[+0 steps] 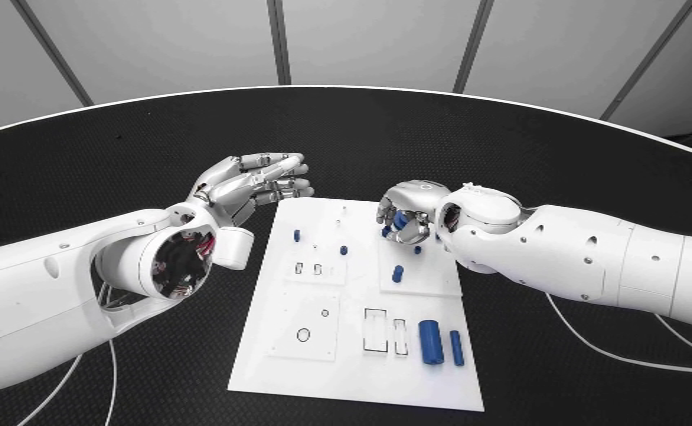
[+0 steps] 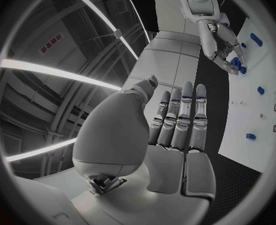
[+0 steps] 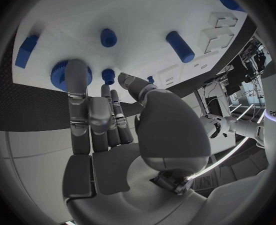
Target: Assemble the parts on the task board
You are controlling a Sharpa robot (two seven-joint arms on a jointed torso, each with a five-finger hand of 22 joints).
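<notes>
The white task board (image 1: 346, 371) lies in the middle of the black table. My right hand (image 1: 408, 211) hovers over its far right corner with fingers curled down. One fingertip (image 3: 75, 69) rests on a blue gear (image 3: 58, 76) at the board's edge. A smaller blue piece (image 3: 108, 75) sits between the fingers and the thumb, and I cannot tell whether it is gripped. The right hand (image 2: 222, 47) also appears in the left wrist view with blue at its fingertips. My left hand (image 1: 253, 184) floats off the board's far left corner, fingers straight and apart, holding nothing.
Blue pegs (image 1: 297, 235) (image 1: 345, 249) stand on the board's far half. A short cylinder (image 1: 398, 273) stands mid-board. A thick cylinder (image 1: 430, 341) and a slim one (image 1: 457, 347) lie near the right edge. Rectangular cutouts (image 1: 375, 331) and an oval outline (image 1: 304, 334) mark the near half.
</notes>
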